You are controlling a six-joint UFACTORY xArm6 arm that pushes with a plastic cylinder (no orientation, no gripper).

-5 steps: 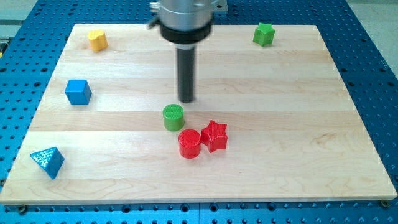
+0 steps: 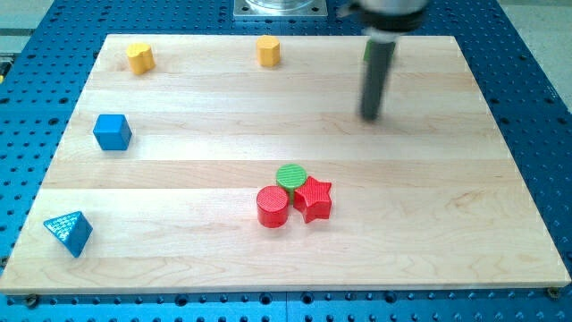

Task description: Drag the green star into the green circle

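Camera view: my tip (image 2: 371,116) sits near the view's top right of the table (image 2: 500,224), well apart from the green circle (image 2: 290,176), which touches the red circle (image 2: 273,207) and red star (image 2: 313,198). The green star (image 2: 367,49) shows only as a sliver behind the blurred rod. There is no end effector to spread or press together. The rod hangs upright. Best to get behind the star, then sweep it down-left

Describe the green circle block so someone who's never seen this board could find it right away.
Start at the pale wooden board and look just below its centre, where three blocks huddle. The green cylinder block is the topmost, touching the red cylinder block and the red star block. It is the only green one among them.
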